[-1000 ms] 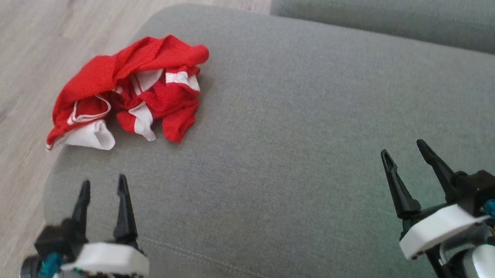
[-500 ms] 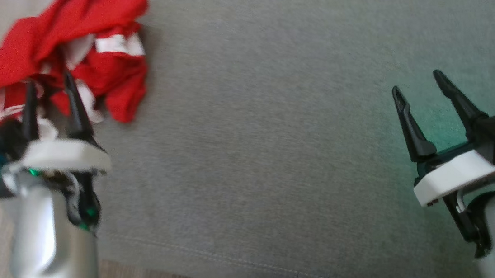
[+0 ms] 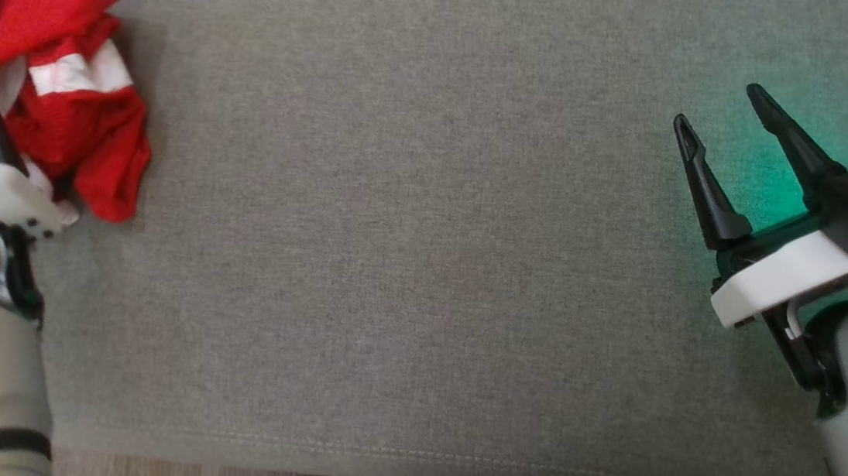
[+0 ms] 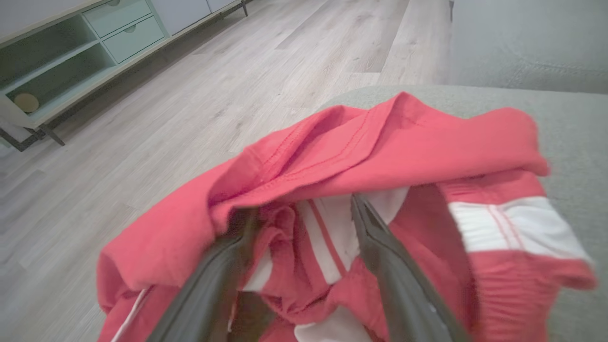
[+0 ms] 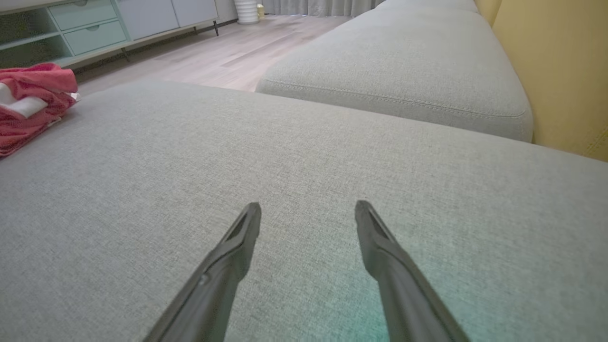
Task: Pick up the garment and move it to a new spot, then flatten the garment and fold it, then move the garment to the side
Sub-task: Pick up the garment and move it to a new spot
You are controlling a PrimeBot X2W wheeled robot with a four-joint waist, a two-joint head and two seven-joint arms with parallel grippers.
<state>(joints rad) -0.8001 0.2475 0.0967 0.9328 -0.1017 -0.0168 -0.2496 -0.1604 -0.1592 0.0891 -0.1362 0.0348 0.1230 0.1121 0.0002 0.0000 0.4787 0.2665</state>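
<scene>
Sofa seat cushion (image 3: 425,253), grey woven fabric, serving as the work surface.

**Changes, nearest first**
- Left gripper (image 4: 301,206): a second ago it rested short of the heap, near the cushion's front. It has now reached forward. Its two dark fingers stand spread wide in the folds, one under a red hem and the other against a white-striped panel. Nothing is pinched.
- Red garment (image 4: 380,147), white-striped: it lies crumpled at the cushion's left edge beside the floor, as before. It now sits in the top-left corner of the head view, but that is the camera tipping down, not the cloth moving.
- Right gripper (image 3: 719,107): moved forward and lower, still spread open and empty over bare cushion, well apart from the garment. A green glow (image 3: 761,182) lies on the fabric beside it.

**Meaning for the task**
- Judged to be the pick-up step at the point of grasp, with closing on the folds the likely next need.
- Moving, flattening, folding and setting aside are all still to do.

**Surface, near to far**
- The front seam (image 3: 382,452) is stitched and runs above a strip of floor.
- The broad bare middle offers room for spreading the cloth.
- A second cushion (image 5: 403,71) butts against the far side.

**Room**
- Pale wood floor (image 4: 142,142).
- Pale green sideboard (image 4: 71,42) with drawers and open shelves.
- Yellow wall (image 5: 560,71) behind the sofa.
</scene>
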